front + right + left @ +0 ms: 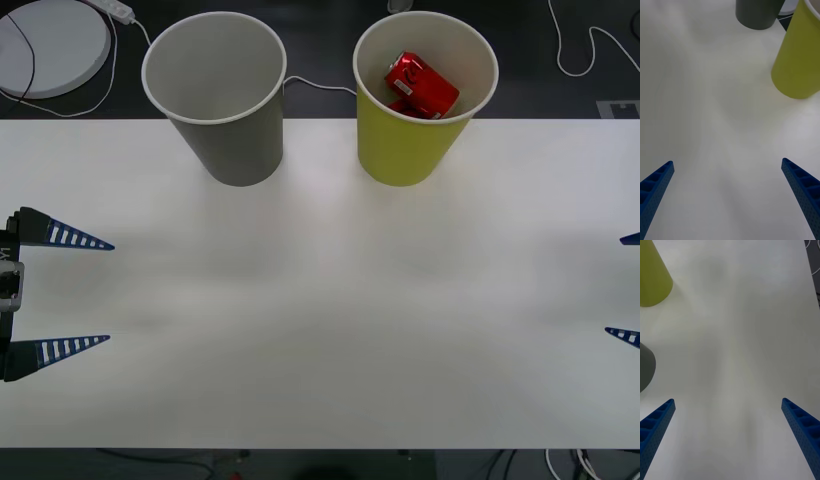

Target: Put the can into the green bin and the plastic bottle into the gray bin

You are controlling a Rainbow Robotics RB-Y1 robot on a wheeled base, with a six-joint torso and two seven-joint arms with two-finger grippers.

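Cans come first in the front view: the can (421, 86) lies tilted inside the green bin (412, 150), red with white lettering, resting low against the pale inner wall, and it looks as if a second red piece sits beneath it, though I cannot tell what that is. Just beside it, on the robot's left, the gray bin (235, 145) stands upright with nothing visible inside, and no plastic bottle lies on the table (330, 320), so the can's half of the task appears done while the bottle's half cannot be judged. Both bins stand at the far edge of the table, near each other but apart. The left gripper (78, 292) hangs at the left edge with its blue ribbed fingers spread wide and holding nothing; the right gripper (630, 288) pokes in at the right edge, likewise spread, still moving, clear of the bins. From the right wrist view, the right gripper (728, 195) hovers released over bare table, with the green bin (797, 63) nearer and the gray bin (757, 15) beyond. From the left wrist view, the left gripper (728, 435) is equally splayed and empty, the gray bin (645, 367) close and the green bin (653, 277) farther off.
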